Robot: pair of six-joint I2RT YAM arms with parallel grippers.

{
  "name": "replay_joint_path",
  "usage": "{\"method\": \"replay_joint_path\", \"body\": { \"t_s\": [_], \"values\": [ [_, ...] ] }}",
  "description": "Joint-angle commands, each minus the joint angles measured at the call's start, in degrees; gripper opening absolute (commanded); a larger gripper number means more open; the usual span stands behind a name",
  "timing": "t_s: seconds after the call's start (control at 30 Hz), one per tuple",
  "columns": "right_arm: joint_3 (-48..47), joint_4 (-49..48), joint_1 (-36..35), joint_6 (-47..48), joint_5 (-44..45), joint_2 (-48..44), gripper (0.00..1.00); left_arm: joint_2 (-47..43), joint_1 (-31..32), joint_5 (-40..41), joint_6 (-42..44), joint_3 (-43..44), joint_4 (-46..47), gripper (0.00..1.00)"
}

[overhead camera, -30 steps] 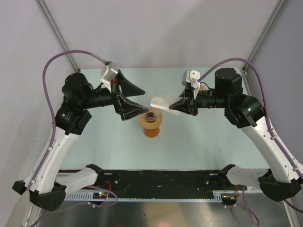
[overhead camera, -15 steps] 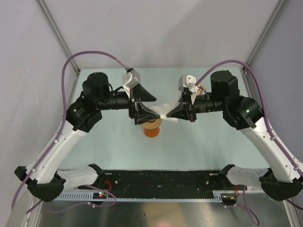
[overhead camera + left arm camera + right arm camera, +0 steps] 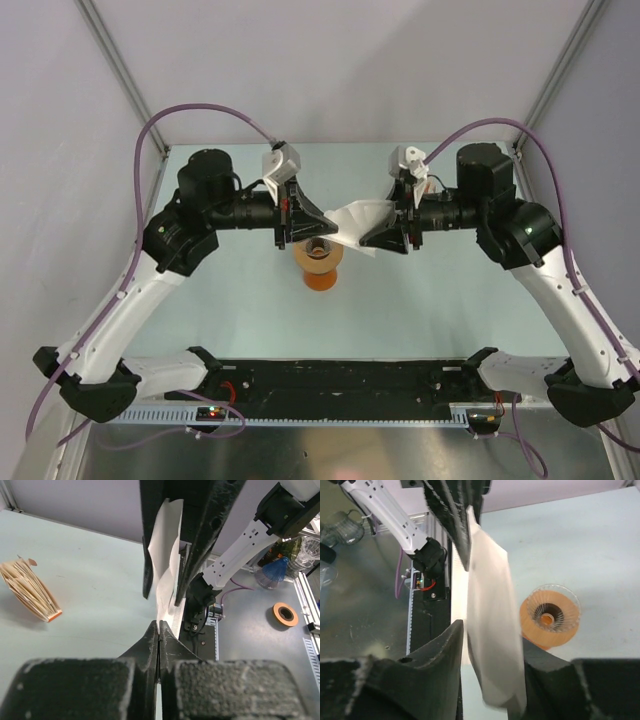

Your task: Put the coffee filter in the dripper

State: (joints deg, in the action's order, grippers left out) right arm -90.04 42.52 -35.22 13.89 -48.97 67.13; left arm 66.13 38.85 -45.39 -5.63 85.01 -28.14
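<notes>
**Item 1. Coffee filter** (image 3: 352,218): white paper, one sheet. It hung in the air at centre frame in the top view, between the two arms. It was just above and to the right of the dripper and clear of it. It looked blurred in the right wrist view (image 3: 492,630).

**Item 2. Dripper** (image 3: 319,252): tan ring with a dark centre hole, orange below. It stood upright on the pale worktop (image 3: 230,300), centre frame. In the right wrist view it sat at right of centre (image 3: 550,615).

**Item 3. Left fingers** (image 3: 145,647): together, clamped on one edge of the filter at the lower middle of the left wrist view.

**Item 4. Right fingers** (image 3: 442,655): apart. The paper ran between them and touched the lower-right one.

**Item 5. Stack of filters** (image 3: 31,591): tan, ribbed, standing upright on the worktop at the left of the left wrist view, well apart from the rest.

**Item 6. Roll of tape** (image 3: 285,613): lying flat on the grey surface at the right edge of the left wrist view.
</notes>
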Motion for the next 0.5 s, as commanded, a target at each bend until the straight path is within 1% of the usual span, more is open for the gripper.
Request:
{"method": "replay_joint_path", "body": {
  "t_s": [0.0,0.17,0.2,0.23,0.33,0.37,0.4,0.47],
  "values": [
    [-1.2,-2.76,3.76,-6.69,-3.83,-2.13,0.42,0.15,-1.16,-0.8,-2.66,2.83,1.71,0.0],
    [2.23,-7.75,5.61,-12.5,-5.58,-3.99,0.42,0.14,-1.59,-1.18,-3.84,2.3,2.93,0.0],
    [2.45,-8.88,5.83,-13.72,-5.73,-4.05,0.4,0.14,-1.63,-1.36,-3.89,2.19,3.06,0.0],
    [2.57,-10.19,6.15,-14.6,-6.15,-4.04,0.36,0.1,-1.61,-1.41,-3.97,2.05,3.07,0.0],
    [2.5,-12.6,7.39,-17.23,-8.29,-3.5,0.09,0.02,-1.62,-1.27,-4.05,1.82,3.23,0.0],
    [2.54,-13.1,7.9,-17.76,-8.97,-3.41,0.04,-0.05,-1.65,-1.06,-4.09,1.73,3.29,0.0],
    [2.61,-13.4,8.29,-18.11,-9.44,-3.41,0.02,-0.09,-1.7,-0.91,-4.15,1.65,3.32,0.0],
    [2.77,-13.49,9.18,-18.48,-10.06,-3.59,0.01,-0.29,-1.86,-0.68,-4.31,1.43,3.44,0.0]
  ]
}}
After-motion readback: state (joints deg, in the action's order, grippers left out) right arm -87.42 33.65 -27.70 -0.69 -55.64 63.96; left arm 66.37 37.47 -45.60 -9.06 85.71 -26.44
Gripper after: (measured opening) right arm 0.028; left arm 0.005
